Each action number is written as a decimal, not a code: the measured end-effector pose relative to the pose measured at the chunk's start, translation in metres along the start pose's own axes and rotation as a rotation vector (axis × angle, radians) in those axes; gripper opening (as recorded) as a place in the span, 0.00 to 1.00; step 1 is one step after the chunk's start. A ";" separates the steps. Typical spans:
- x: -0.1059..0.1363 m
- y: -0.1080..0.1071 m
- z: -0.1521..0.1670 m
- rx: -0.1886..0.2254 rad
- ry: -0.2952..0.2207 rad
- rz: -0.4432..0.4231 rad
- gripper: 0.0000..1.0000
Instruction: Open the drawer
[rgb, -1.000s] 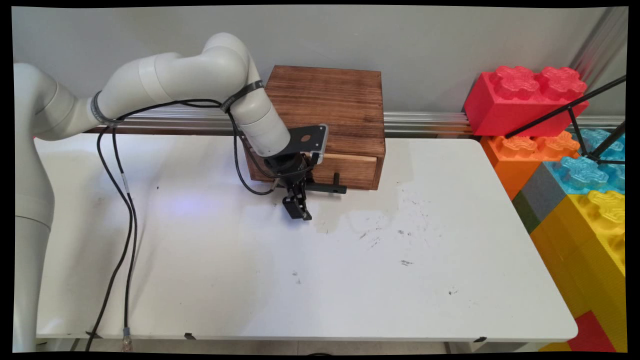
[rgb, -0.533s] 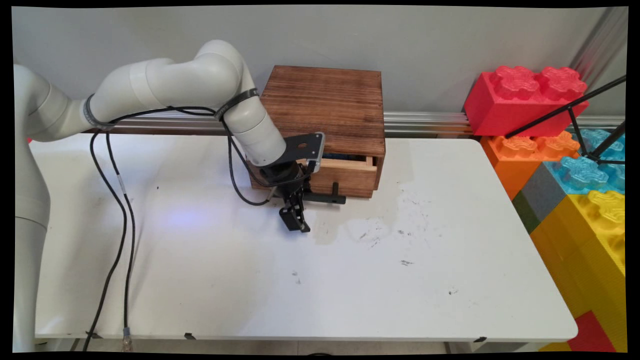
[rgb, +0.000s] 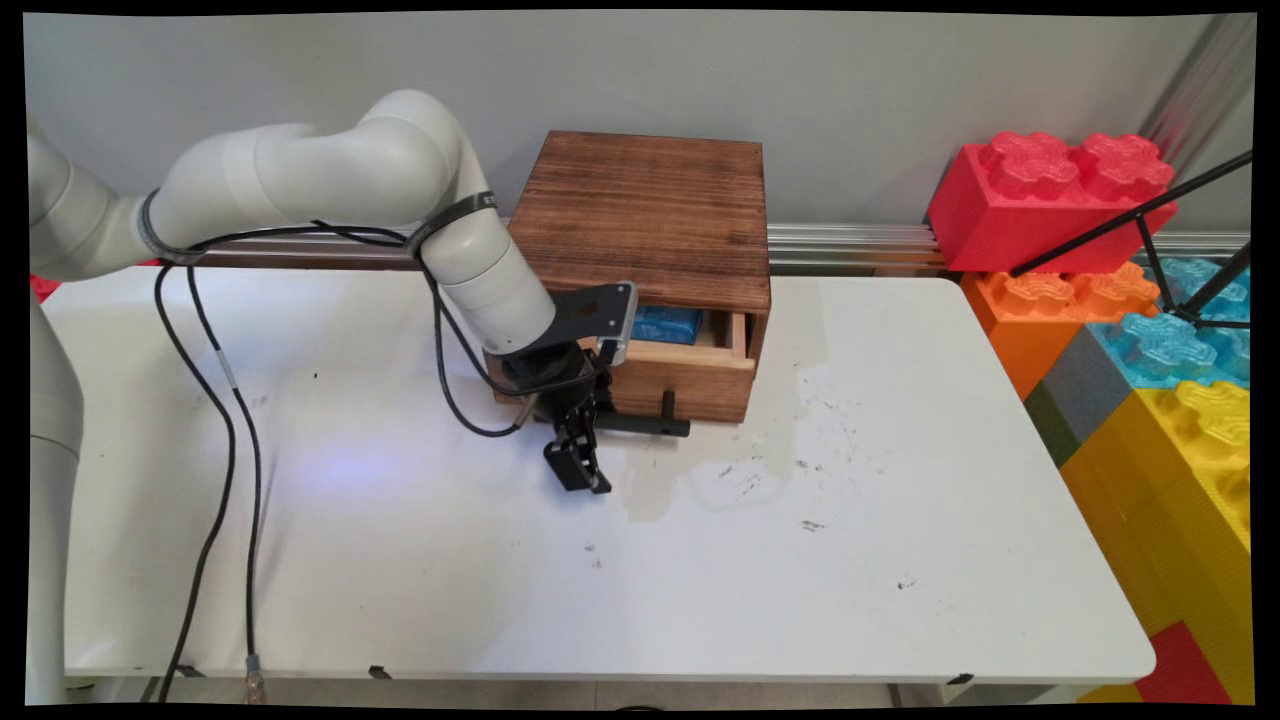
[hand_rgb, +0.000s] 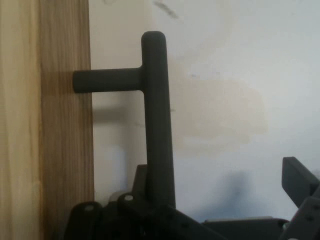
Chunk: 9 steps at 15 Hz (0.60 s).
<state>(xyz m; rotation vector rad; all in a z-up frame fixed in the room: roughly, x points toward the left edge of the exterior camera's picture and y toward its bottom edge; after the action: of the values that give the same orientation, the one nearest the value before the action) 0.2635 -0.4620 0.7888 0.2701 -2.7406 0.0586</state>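
1. The white arm (rgb: 300, 180) enters from the left, with black cables (rgb: 225, 370) hanging from it to the near edge of the surface (rgb: 700, 560).

2. The fingers (rgb: 585, 450) are low over the surface, just in front of the left half of the drawer (rgb: 690, 375). In the hand view we find them spread. One finger (hand_rgb: 300, 180) stands well apart from the handle (hand_rgb: 157, 125), with bare surface between them. The handle's bar runs down into the linkage on the other side, and the finger there is hidden behind it. We cannot tell whether that finger touches the bar.

3. In the main view the black T-shaped handle (rgb: 645, 427) projects from the drawer front, and its left end meets the fingers.

4. The drawer stands partly out of the dark wooden box (rgb: 650, 210), which sits at the back of the surface against the wall. A blue object (rgb: 665, 323) lies inside the drawer.

5. To the right, beyond the edge of the surface, large toy bricks (rgb: 1050, 195) are stacked in red, orange, blue and yellow. A black tripod leg (rgb: 1130, 225) crosses in front of them.
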 end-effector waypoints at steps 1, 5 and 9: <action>0.000 0.004 -0.002 -0.004 0.002 -0.001 1.00; -0.001 0.021 -0.008 -0.021 0.012 -0.005 1.00; -0.002 0.040 -0.015 -0.032 0.023 -0.004 1.00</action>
<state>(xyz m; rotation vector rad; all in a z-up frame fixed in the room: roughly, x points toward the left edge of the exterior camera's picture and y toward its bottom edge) 0.2630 -0.4213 0.8020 0.2642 -2.7154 0.0164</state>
